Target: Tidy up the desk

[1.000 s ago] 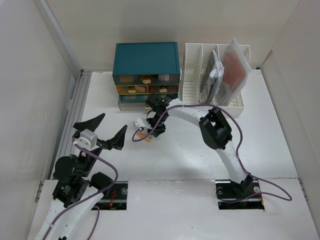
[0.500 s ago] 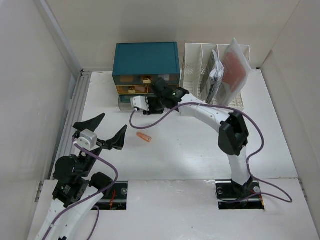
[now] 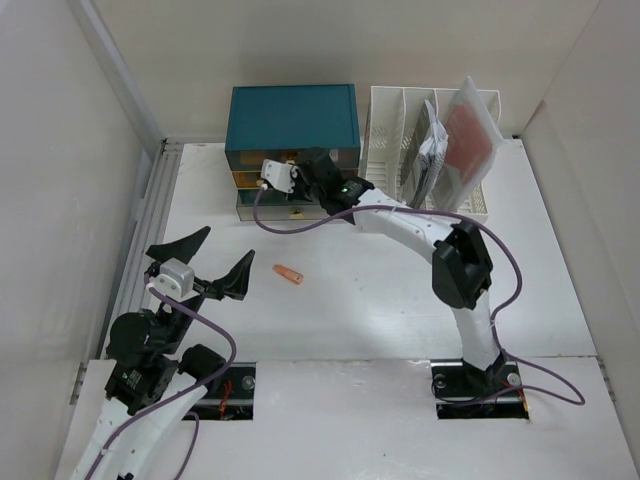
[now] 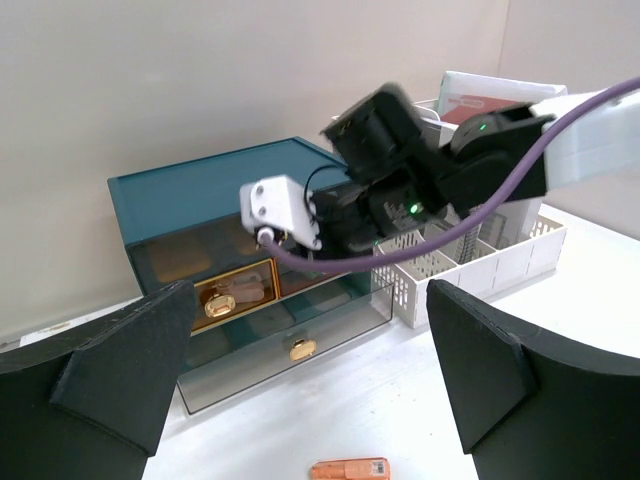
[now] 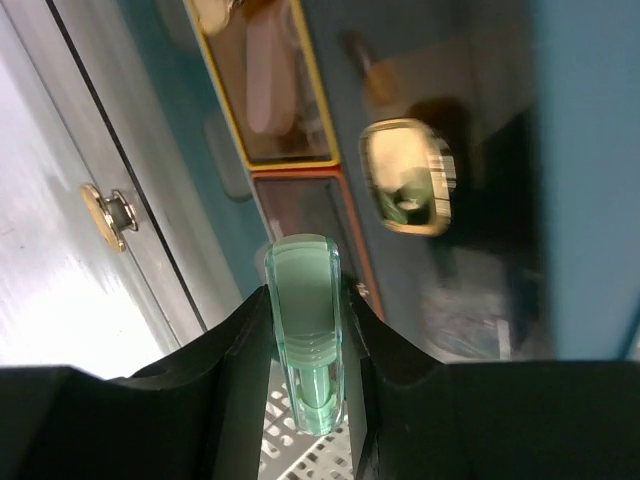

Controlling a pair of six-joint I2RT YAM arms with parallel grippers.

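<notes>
Fingers (image 5: pixel 235 370) of the right gripper (image 5: pixel 303 305) are clamped on a small pale-green translucent piece (image 5: pixel 302 262), which juts out past the fingertips. What this piece is cannot be told. It is held just in front of the teal drawer cabinet (image 3: pixel 292 118), close to the drawer fronts; whether it touches them cannot be told. In the right wrist view a gold knob (image 5: pixel 408 190) on one drawer front sits just beside the piece, with a yellow-framed drawer (image 5: pixel 270 90) next to it. The right arm (image 3: pixel 440 240) stretches from its base to the cabinet's front.

The left gripper (image 3: pixel 227 246) has its jaws spread wide apart and grips nothing. It hangs well in front of the cabinet, off toward the cabinet's left end.

The desk (image 3: pixel 380 300) runs under the cabinet and out in front of it. On it a small orange piece (image 3: pixel 289 272) lies in front of the cabinet, apart from both grippers. A white slotted file rack (image 3: pixel 395 160) stands just right of the cabinet, holding papers (image 3: pixel 460 140).
</notes>
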